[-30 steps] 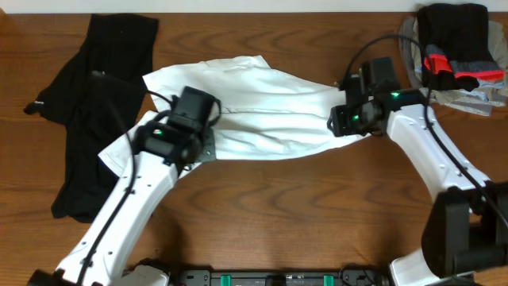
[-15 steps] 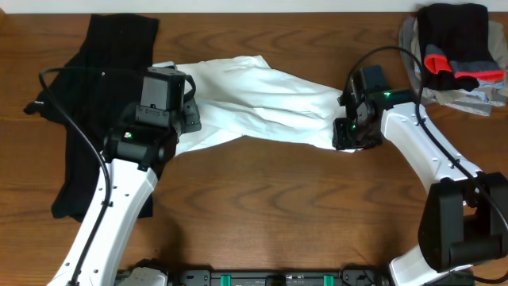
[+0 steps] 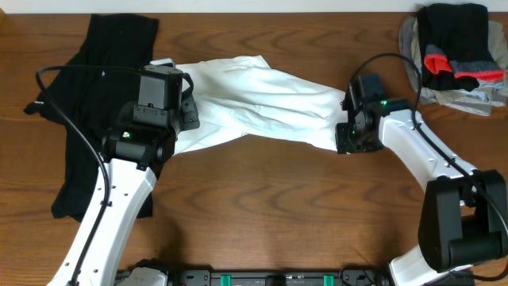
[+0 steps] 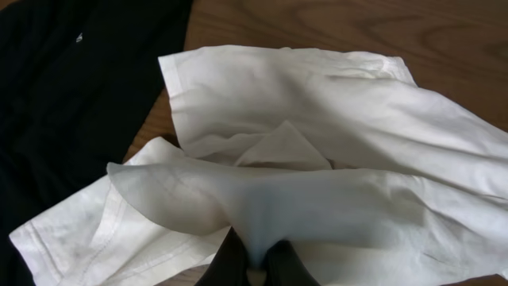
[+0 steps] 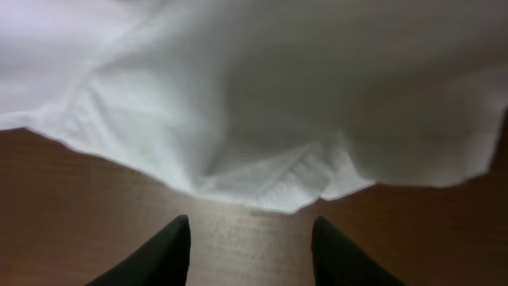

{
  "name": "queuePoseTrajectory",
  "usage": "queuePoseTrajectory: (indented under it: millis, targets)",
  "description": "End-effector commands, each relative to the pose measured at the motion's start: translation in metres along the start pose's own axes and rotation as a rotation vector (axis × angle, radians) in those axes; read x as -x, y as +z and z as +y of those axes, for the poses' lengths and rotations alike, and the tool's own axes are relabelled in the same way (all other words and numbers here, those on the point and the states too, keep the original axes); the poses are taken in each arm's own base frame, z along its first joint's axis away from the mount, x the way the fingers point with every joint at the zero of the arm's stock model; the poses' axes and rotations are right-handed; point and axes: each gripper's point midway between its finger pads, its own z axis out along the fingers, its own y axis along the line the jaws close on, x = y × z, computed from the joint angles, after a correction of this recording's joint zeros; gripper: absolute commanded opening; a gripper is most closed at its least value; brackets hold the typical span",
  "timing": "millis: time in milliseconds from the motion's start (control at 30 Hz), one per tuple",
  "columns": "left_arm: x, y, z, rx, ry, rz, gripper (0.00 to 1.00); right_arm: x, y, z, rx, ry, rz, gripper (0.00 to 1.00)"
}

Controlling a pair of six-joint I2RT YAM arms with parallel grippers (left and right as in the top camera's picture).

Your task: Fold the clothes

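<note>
The white T-shirt (image 3: 262, 99) is laid across the counter (image 3: 278, 206) beside the black garment (image 3: 95, 95), one fold is pinched by the left gripper (image 4: 254, 258), and the right gripper (image 5: 250, 230) is held open at its edge.

1. The left arm (image 3: 135, 159) hides the white shirt's (image 3: 262, 99) left end.
2. The right gripper's (image 5: 249, 221) fingers (image 5: 171, 246) are cut off at the bottom edge; the shirt there is blurred.
3. The clothes pile (image 3: 456, 52) meets the right edge.
</note>
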Motion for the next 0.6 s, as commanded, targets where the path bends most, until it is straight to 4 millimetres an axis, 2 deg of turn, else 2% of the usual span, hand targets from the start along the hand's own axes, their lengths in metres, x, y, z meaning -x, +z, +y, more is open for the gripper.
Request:
queuePoseTrajectory:
  millis: [0, 167, 333, 400, 500, 567]
  targets:
    - [0.011, -0.005, 0.004, 0.019, 0.005, -0.034, 0.06, -0.008, 0.012, -0.002, -0.013, -0.057, 0.007, 0.50]
    - [0.011, -0.005, 0.005, 0.020, 0.006, -0.030, 0.06, -0.005, 0.022, -0.001, -0.001, -0.110, -0.039, 0.55]
    - [0.008, -0.004, 0.005, 0.024, 0.009, -0.018, 0.06, -0.006, 0.032, 0.005, 0.037, -0.150, -0.070, 0.67]
    - [0.007, -0.003, 0.006, 0.026, 0.010, -0.013, 0.06, -0.009, 0.037, 0.005, 0.038, -0.152, -0.078, 0.67]
    - [0.005, -0.002, 0.006, 0.028, 0.011, -0.007, 0.06, -0.015, 0.042, 0.004, 0.042, -0.152, -0.074, 0.62]
    - [0.005, -0.002, 0.006, 0.029, 0.012, -0.004, 0.06, -0.019, 0.044, 0.004, 0.046, -0.151, -0.062, 0.47]
